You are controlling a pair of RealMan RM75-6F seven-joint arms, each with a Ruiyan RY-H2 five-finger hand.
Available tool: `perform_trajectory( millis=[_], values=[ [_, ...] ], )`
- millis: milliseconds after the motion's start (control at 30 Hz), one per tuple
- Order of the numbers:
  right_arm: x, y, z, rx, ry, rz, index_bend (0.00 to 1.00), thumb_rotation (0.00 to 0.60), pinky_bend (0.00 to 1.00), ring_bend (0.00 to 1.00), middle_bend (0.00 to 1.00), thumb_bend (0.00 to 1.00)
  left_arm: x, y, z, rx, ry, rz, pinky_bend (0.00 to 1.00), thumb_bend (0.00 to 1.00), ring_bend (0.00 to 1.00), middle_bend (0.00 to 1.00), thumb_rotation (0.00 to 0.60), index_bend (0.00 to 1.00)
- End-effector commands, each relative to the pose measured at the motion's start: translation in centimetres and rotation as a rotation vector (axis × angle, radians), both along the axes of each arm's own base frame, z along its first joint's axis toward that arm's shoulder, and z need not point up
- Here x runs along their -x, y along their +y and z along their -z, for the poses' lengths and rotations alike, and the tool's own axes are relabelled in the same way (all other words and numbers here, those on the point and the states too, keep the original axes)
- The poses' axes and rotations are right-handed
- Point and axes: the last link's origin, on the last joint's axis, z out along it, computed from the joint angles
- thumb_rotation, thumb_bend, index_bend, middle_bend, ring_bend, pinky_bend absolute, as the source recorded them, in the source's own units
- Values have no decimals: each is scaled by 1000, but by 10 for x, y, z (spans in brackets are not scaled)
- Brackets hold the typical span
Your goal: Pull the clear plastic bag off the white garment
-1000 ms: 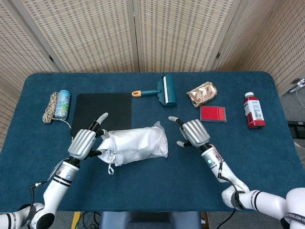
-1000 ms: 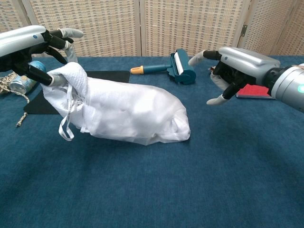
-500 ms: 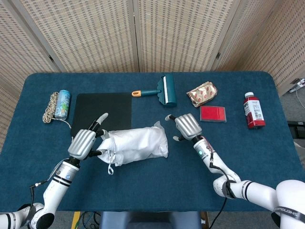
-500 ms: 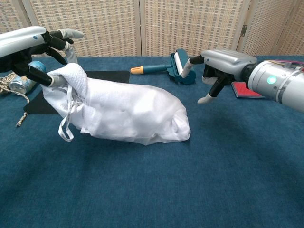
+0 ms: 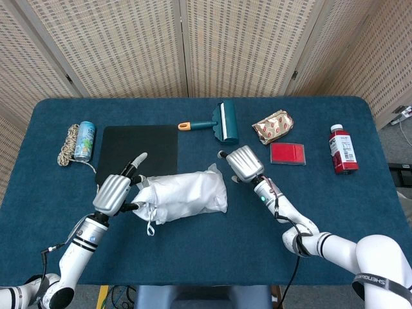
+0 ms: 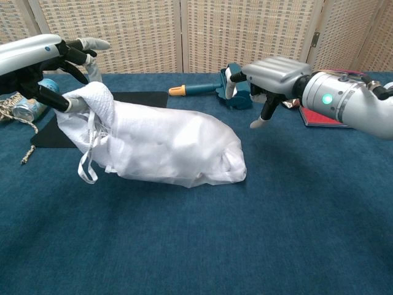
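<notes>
The white garment (image 5: 187,195) (image 6: 166,144) lies bundled in a clear plastic bag in the middle of the blue table (image 5: 193,254). My left hand (image 5: 114,192) (image 6: 46,64) pinches the garment's left end, where a white strap loop (image 6: 86,166) hangs down. That end is lifted a little off the table. My right hand (image 5: 243,163) (image 6: 270,77) hovers just right of the bundle's far end, fingers spread and holding nothing. It does not touch the bag.
Behind the bundle lie a black mat (image 5: 138,148) and a teal lint roller (image 5: 222,121). A can (image 5: 84,140) and coiled rope (image 5: 66,145) sit far left. A foil snack pack (image 5: 273,125), red card case (image 5: 288,153) and red bottle (image 5: 343,148) sit at the right.
My right hand has moved left and away from me, from well right of the bundle to just beside its far end. The left hand and garment have not moved.
</notes>
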Motion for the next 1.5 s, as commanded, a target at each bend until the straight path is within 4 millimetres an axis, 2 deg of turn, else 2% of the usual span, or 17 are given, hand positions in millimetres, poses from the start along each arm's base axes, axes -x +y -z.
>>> perform_trajectory(
  millis=[33,367,667,1067,1200,1500],
  values=[
    [-4,-1,8,-12,21,-28,332,600,1000,1000,1000,18,1,0,0,1,-2,-2,212,508,0,0,600,728],
    [-9,-3,29,-34,25,-77,333,600,1000,1000,1000,48,1,0,2,7,-3,-2,212,508,0,0,600,728],
    [-15,-10,37,-40,41,-89,354,600,1000,1000,1000,210,2,0,2,5,-4,-5,212,509,0,0,600,728],
    [-14,-12,45,-67,63,-61,369,600,1000,1000,1000,256,4,-1,4,7,-5,-9,212,509,0,0,600,728],
    [-13,-11,47,-76,66,-50,411,600,1000,1000,1000,275,4,-1,4,7,-4,-8,212,509,0,0,600,728],
    [-13,-10,48,-78,68,-40,591,600,1000,1000,1000,325,5,-1,3,5,-3,-10,211,509,0,0,600,728]
  ],
)
